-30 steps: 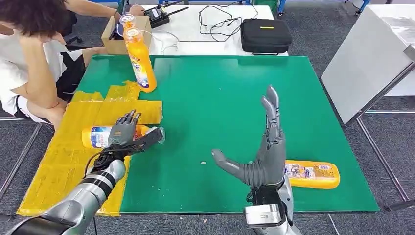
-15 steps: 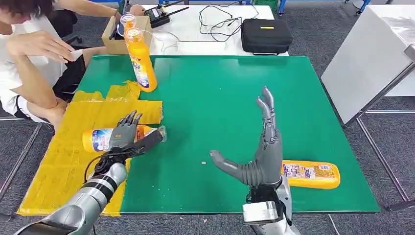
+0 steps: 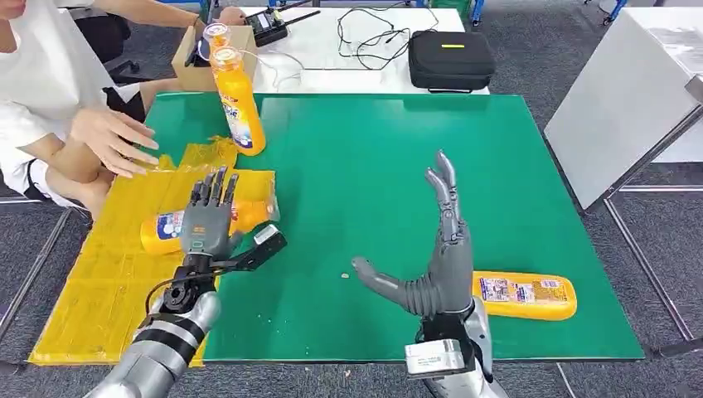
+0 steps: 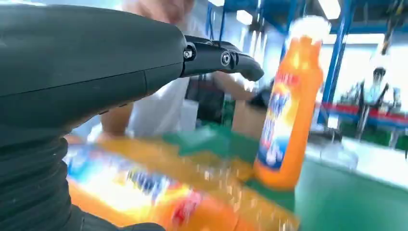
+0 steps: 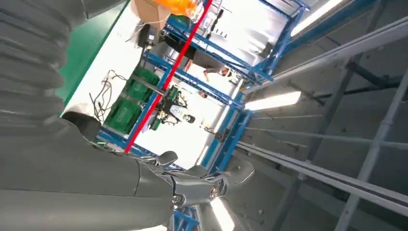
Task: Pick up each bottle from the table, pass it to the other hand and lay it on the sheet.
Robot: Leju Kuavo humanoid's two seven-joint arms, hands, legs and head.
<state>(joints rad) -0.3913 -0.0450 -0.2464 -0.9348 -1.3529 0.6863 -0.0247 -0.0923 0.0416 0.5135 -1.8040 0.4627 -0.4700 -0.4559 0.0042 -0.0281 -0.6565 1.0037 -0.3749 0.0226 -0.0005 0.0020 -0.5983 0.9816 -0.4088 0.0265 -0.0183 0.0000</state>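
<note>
Head view: three orange bottles on the green table (image 3: 373,166), maybe a fourth. Bottle one (image 3: 170,225) lies on its side on the yellow sheet (image 3: 99,274), cap end toward the table's middle. Left robot hand (image 3: 207,222) is above it, fingers straight and spread, thumb out to the side, gripping nothing; can't tell if the fingers touch the bottle. Bottle two (image 3: 525,295) lies on its side on the green near the front right edge, just beside the right wrist. Right robot hand (image 3: 439,257) stands upright, fingers together pointing away from the robot, thumb stuck out toward the left; empty. Bottle three (image 3: 238,104) stands upright at the far left of the table, just past the sheet. A similar orange cap (image 3: 215,35) shows behind it at the cardboard box (image 3: 192,68); too hidden to confirm as a bottle. One person's hand (image 3: 116,139) hovers, fingers splayed, over the sheet's far left corner. Behind: one white table with one black case (image 3: 450,60) and cables (image 3: 369,37).

Left wrist view: blurred. The lying bottle (image 4: 159,192) sits right under the left robot hand (image 4: 96,72), fingers extended above it. One upright bottle (image 4: 286,106) beyond, person in white behind.

Right wrist view: right robot hand (image 5: 120,183) with fingers extended, nothing in it; blue racking (image 5: 202,82) and ceiling lights behind.
</note>
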